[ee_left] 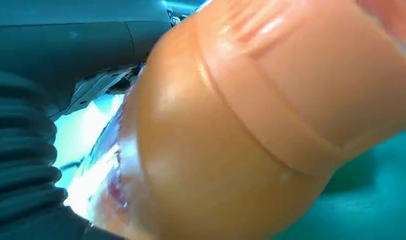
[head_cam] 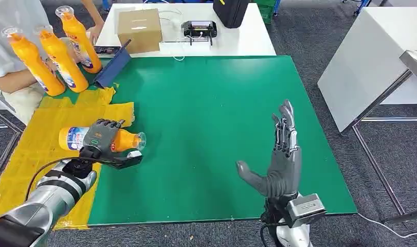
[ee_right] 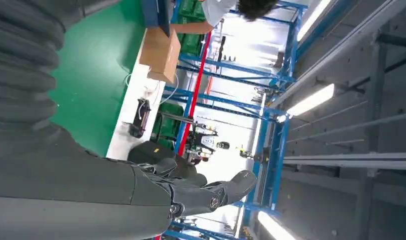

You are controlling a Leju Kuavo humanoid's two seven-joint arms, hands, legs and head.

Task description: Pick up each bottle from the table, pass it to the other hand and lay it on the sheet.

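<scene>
A green mat point(head_cam: 211, 128) covers the table, with a rumpled yellow sheet point(head_cam: 31, 139) spread over its left side and grey carpet point(head_cam: 309, 41) around it; beyond the mat stands a white table point(head_cam: 237, 41) carrying one cardboard box point(head_cam: 139, 29), one small black device point(head_cam: 199, 28) and the base of a black bag point(head_cam: 230, 11). In the right wrist view blue metal racking point(ee_right: 276, 115) and long ceiling lights point(ee_right: 311, 100) fill the room behind. Four orange bottles show in all — three upright bottles point(head_cam: 59, 51) clustered at the far left corner beside a seated person point(head_cam: 13, 46), next to a blue tray point(head_cam: 112, 68) leaning at the mat's edge, and one bottle point(head_cam: 75, 138) lying on its side where sheet meets mat, its clear cap pointing right. The left hand point(head_cam: 104, 141) reaches in low from the lower left and wraps this bottle from above, fingers curled over its body; the left wrist view presses close against its orange surface point(ee_left: 251, 130). The right hand point(head_cam: 279, 154) stands raised above the mat's near right part — palm turned left, fingers straight and upward, thumb spread out, grasping nothing.
</scene>
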